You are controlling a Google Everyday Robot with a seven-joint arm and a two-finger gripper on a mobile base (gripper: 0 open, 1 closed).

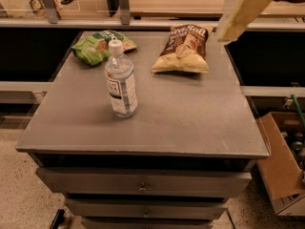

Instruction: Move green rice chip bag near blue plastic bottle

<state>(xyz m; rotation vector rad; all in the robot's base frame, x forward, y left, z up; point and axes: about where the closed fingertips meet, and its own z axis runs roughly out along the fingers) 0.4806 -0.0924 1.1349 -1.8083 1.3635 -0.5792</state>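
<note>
The green rice chip bag [99, 46] lies flat at the far left of the grey table top [190, 123]. The blue plastic bottle [120, 80] stands upright in front of it, a little right, its white cap overlapping the bag's near edge in this view. A cream-coloured gripper finger [245, 8] reaches in from the top right, over the table's far right corner. The rest of my gripper is out of view beyond the top edge.
A brown-and-yellow "Sea Salt" chip bag [183, 49] lies at the far middle-right of the table. A rail with posts [121, 4] runs behind the table. An open cardboard box [281, 161] stands on the floor at the right. Drawers [143, 185] sit under the top.
</note>
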